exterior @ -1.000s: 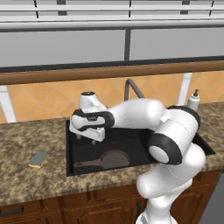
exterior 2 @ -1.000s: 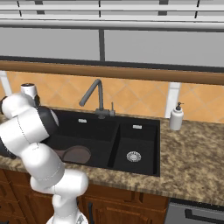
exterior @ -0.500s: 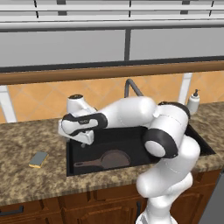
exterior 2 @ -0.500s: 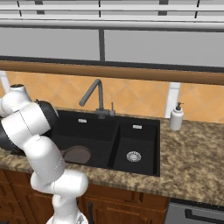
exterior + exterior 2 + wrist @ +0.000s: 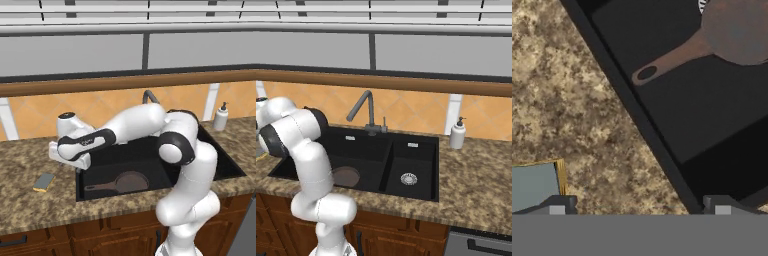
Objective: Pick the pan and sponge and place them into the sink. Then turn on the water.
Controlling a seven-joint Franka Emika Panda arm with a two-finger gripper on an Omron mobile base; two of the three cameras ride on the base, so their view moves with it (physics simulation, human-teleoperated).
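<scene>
The dark brown pan [image 5: 124, 182] lies in the large left basin of the black sink [image 5: 220, 161], its long handle pointing left. In the hand view the pan [image 5: 736, 29] is at the top right. The sponge [image 5: 43, 182], yellow with a grey-green face up, rests on the counter left of the sink. It also shows at the hand view's lower left as the sponge [image 5: 534, 185]. My gripper [image 5: 75, 162] hovers over the sink's left rim, right of the sponge. The gripper [image 5: 639, 207] is open and holds nothing. The faucet [image 5: 363, 107] shows no water.
A white soap bottle [image 5: 457, 134] stands on the counter right of the sink. The speckled stone counter [image 5: 567, 100] spreads left of the sink rim [image 5: 637, 115]. My arm crosses over the left basin. A tiled backsplash and window run behind.
My arm has swung left, from over the left basin to its left rim near the sponge. The pan has stayed in the basin and the jaws have stayed open.
</scene>
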